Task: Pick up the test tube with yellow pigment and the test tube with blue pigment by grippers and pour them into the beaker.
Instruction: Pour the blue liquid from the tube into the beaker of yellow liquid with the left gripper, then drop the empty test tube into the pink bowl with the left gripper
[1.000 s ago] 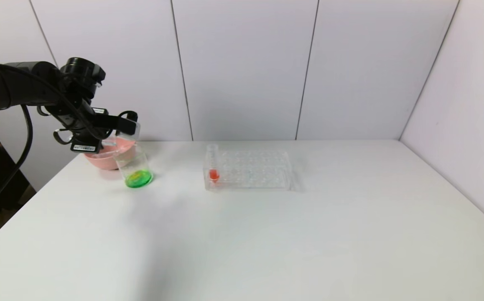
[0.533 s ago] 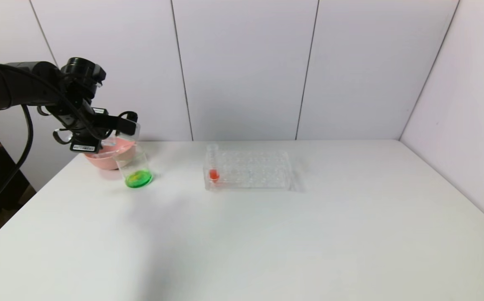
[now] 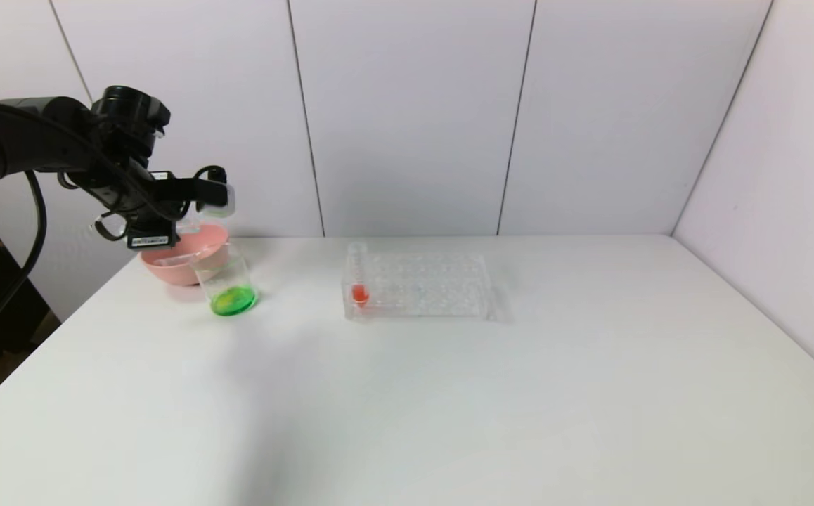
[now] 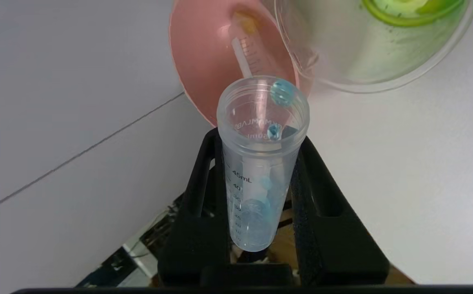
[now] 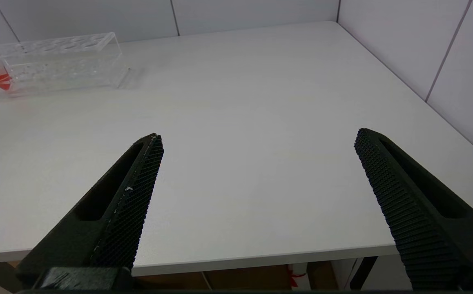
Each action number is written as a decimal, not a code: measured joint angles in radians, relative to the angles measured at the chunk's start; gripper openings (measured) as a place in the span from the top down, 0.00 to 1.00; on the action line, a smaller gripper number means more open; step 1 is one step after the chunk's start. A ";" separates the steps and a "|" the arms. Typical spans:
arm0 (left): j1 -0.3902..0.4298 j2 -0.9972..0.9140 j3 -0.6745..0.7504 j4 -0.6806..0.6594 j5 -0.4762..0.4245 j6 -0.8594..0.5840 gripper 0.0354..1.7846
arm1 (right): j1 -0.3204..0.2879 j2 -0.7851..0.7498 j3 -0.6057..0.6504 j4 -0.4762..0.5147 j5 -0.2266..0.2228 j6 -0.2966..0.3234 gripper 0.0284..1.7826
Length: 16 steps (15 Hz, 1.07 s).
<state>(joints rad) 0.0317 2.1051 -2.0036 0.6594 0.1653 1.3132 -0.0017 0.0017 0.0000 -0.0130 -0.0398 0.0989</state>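
My left gripper (image 4: 261,196) fingers clamp the near-empty clear blue-pigment tube (image 4: 261,163) above the glass beaker (image 3: 228,284) of green liquid. Pouring looks done, so next I'd drop the tube into the pink bowl (image 3: 182,270) beside the beaker. Right gripper (image 5: 257,196) idles, fingers wide.

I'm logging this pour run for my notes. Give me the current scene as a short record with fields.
left gripper: shut on the test tube with blue pigment, held above the pink bowl and beaker
tube contents: nearly empty, only blue droplets and streaks inside
beaker: on the table, green liquid at the bottom
pink bowl: behind the beaker, one emptied tube lying inside
rack: mid-table, holds one tube with red-orange liquid
right gripper: open, raised at the table's near edge, holding nothing
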 joint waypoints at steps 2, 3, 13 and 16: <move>0.007 -0.018 0.000 -0.023 -0.053 -0.204 0.76 | 0.000 0.000 0.000 0.000 0.000 0.000 0.04; 0.011 -0.025 0.003 -0.059 -0.064 -0.328 0.76 | 0.000 0.000 0.000 0.000 0.000 0.000 0.04; 0.053 -0.066 0.237 -0.675 -0.040 -1.247 0.76 | 0.000 0.000 0.000 0.000 0.000 0.000 0.04; 0.075 -0.051 0.392 -0.961 0.008 -1.275 0.76 | 0.000 0.000 0.000 0.000 0.000 0.000 0.04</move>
<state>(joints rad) 0.1066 2.0543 -1.6119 -0.3015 0.1730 0.0385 -0.0017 0.0017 0.0000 -0.0130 -0.0398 0.0989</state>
